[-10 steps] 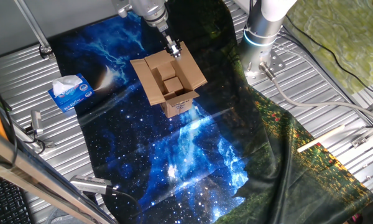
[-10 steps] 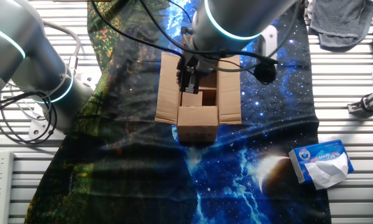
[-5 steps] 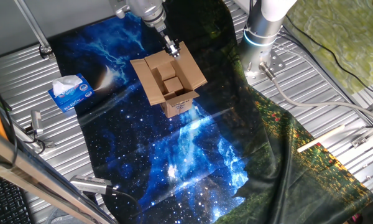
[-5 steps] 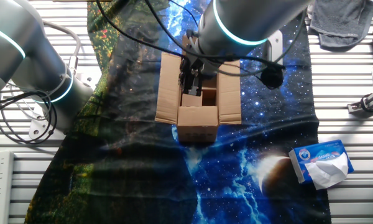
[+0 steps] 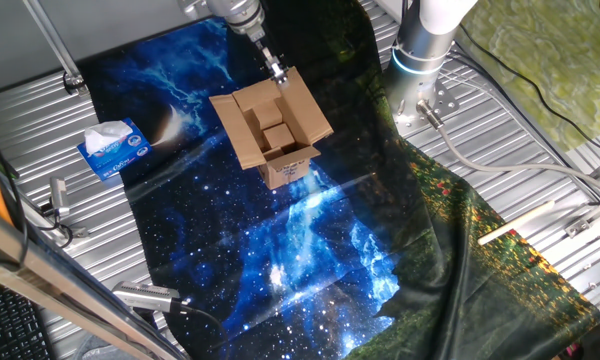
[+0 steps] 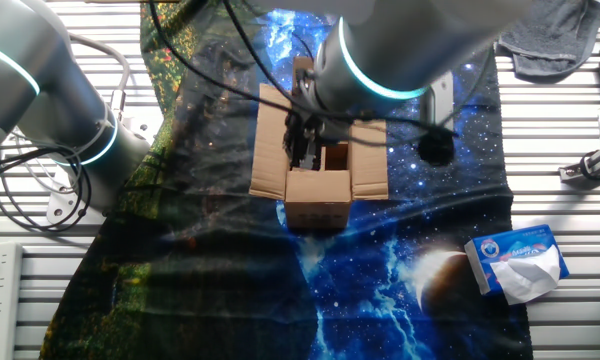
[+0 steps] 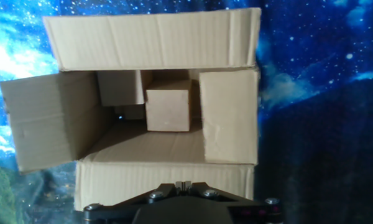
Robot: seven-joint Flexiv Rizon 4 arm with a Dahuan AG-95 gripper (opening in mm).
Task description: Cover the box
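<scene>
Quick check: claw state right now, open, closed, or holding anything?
Claw: above the box, nothing visibly held; closed.

Slatted metal table (image 5: pixel 540 150) — galaxy-print cloth (image 5: pixel 280 250)

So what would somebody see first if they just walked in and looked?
Probably the open brown box in the middle of the bright blue starry cloth, its four flaps spread out and smaller cartons inside. The robot's fingers hang just above its far edge. Off to one side lies a blue and white tissue box.
</scene>
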